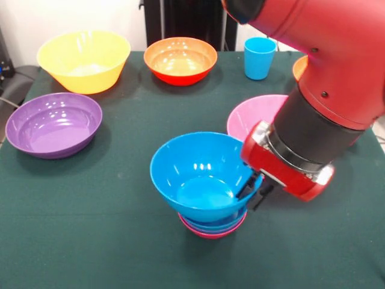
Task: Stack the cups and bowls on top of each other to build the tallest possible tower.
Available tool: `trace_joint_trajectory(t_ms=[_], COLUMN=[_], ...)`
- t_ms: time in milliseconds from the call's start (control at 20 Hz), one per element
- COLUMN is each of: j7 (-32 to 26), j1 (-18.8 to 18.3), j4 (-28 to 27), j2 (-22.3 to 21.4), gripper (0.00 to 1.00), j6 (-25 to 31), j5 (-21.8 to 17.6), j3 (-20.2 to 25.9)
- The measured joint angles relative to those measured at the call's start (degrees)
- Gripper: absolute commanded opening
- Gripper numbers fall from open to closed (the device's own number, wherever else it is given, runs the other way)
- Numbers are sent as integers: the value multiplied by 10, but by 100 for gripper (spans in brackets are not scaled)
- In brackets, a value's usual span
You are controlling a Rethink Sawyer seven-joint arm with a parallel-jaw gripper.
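Your tower (212,208) sits front and centre on the bench (108,241): a magenta-red bowl (210,233) at the bottom, a small blue bowl (218,226) nested in it, and a medium blue bowl (201,174) on top, which looks a bit tilted with its mouth facing the camera. Only thin rims of the lower two show under the big one.

Your gripper (254,191) is right at the medium blue bowl's rim on the picture's right side. The dark fingers (245,188) look like they straddle that rim, but most of them is hidden behind the bowl and the red wrist, so I honestly can't tell if it's clamped or loose.

Just behind the wrist there's the pink bowl (255,115), partly covered by the arm (337,72). Further back, a light blue cup (259,58) stands upright, and a sliver of an orange bowl (299,67) peeks out next to the arm.

On the far side you've also got an orange-red bowl (180,60) in the middle and the yellow bowl (84,60) to the picture's left, all mouth up. The purple bowl (54,124) sits alone nearer the left edge, well apart from the tower.
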Motion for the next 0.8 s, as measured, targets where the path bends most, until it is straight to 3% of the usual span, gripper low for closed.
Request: trace_joint_trajectory(t_ms=[400, 800], j7=[0, 0], j1=[18, 8], j4=[57, 41], j2=[-29, -27], gripper=[0, 0], j6=[-24, -25], j5=[-44, -62], j3=[37, 48])
